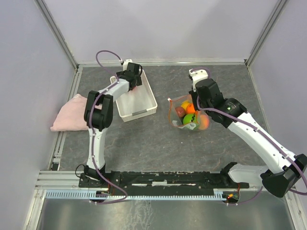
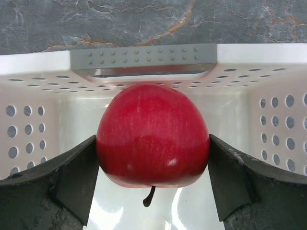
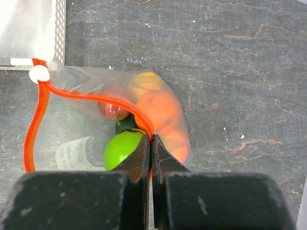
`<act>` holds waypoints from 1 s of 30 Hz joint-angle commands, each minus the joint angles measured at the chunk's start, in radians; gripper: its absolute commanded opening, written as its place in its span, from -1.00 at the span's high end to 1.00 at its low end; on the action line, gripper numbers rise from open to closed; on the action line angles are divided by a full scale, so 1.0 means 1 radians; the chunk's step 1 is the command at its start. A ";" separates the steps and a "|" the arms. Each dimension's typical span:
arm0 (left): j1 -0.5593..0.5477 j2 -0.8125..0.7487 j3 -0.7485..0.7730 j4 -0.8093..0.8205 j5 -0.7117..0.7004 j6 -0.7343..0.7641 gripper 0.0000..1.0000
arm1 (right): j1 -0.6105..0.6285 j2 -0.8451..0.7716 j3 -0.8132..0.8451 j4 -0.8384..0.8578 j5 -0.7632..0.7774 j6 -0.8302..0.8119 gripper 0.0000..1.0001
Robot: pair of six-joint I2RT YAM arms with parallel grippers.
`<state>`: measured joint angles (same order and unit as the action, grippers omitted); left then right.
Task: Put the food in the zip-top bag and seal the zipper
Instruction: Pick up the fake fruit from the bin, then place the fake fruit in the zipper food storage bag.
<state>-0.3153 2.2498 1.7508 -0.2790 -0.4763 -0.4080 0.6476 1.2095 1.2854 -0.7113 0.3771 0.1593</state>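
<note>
Left wrist: an apple (image 2: 152, 127) is pinched in the left gripper (image 2: 152, 148), while the zipper (image 3: 110, 103) is clamped in the right gripper (image 3: 150, 143), likely holding the bag (image 3: 72, 129) open.

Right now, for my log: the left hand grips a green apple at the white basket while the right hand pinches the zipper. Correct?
No: the left wrist view shows the apple in the left hand is red, not green. The right hand does pinch the zipper.

Red apple (image 2: 152, 136), orange-red zipper (image 3: 35, 120)
</note>
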 commanded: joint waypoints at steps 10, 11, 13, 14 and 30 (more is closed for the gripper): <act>0.002 -0.283 -0.264 0.158 0.119 0.031 -0.32 | 0.001 -0.002 0.007 0.041 0.000 0.003 0.97; 0.001 -0.313 -0.296 0.175 0.142 0.019 -0.31 | 0.000 -0.001 0.007 0.042 0.000 0.003 0.97; -0.005 -0.375 -0.357 0.200 0.196 -0.002 -0.30 | 0.000 0.003 0.009 0.041 0.000 0.004 0.97; -0.009 -0.403 -0.385 0.209 0.215 -0.011 -0.29 | 0.001 0.002 0.011 0.040 -0.001 0.005 0.97; -0.153 -0.861 -0.818 0.489 0.435 -0.119 -0.29 | 0.001 -0.007 0.015 0.034 -0.035 0.032 0.97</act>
<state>-0.4217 1.5051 0.9787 0.0868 -0.1005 -0.4881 0.6476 1.2121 1.2854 -0.7116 0.3542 0.1711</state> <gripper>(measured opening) 0.886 0.022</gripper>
